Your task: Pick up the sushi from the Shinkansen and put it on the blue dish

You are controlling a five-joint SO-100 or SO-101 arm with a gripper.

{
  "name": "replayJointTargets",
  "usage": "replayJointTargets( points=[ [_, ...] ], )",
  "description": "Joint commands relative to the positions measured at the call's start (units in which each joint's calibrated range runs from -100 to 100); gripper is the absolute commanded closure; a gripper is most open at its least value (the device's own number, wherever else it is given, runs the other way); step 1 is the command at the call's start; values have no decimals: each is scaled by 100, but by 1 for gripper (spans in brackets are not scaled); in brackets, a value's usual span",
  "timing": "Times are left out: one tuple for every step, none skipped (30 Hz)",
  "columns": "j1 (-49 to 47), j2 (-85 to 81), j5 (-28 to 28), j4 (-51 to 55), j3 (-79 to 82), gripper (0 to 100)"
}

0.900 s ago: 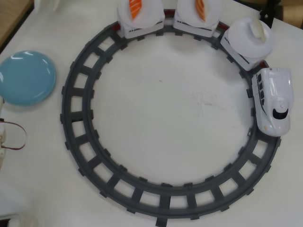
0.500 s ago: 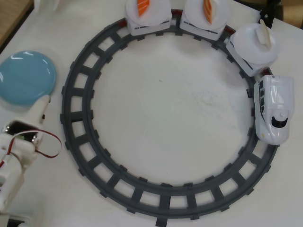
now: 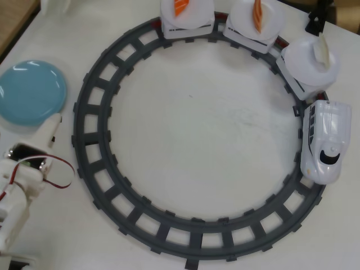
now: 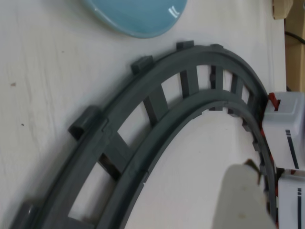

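No readable writing; sushi [image 3: 322, 52] rides the Shinkansen [image 3: 325, 142], blue dish [image 3: 31, 91] bare, gripper [image 3: 50, 128] state unclear.

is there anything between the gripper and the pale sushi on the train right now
Yes. In the overhead view the gripper sits at the left beside the blue dish, while the sushi rides the car behind the Shinkansen at upper right. The grey track ring lies between them, low and flat.
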Motion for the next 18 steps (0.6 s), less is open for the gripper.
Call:
replayJointTargets(
  points=[
    [79,-59,-7,-118,-34,80],
    [79,-59,-7,-118,-34,80],
    [79,-59,-7,-118,-34,80],
    [79,-59,-7,-118,-34,80],
    [79,-59,-7,-118,-34,80],
    [79,-59,-7,-118,-34,80],
    [79,-59,-7,-118,-34,80],
    [79,-59,-7,-118,-34,80],
    [79,-59,-7,-118,-34,80],
    [79,-59,-7,-118,-34,80],
    [97,-59,-7,-118,-34,80],
    [114,-59,-7,-118,-34,80],
    [132,-59,-7,-110,-34,80],
    [141,-59,-7,-110,-34,80],
    [150,-59,-7,-110,-34,80],
    [158,-59,-2,-110,-34,80],
    [158,-59,-2,-110,-34,80],
    [158,-59,-2,-102,-34,80]
  ],
)
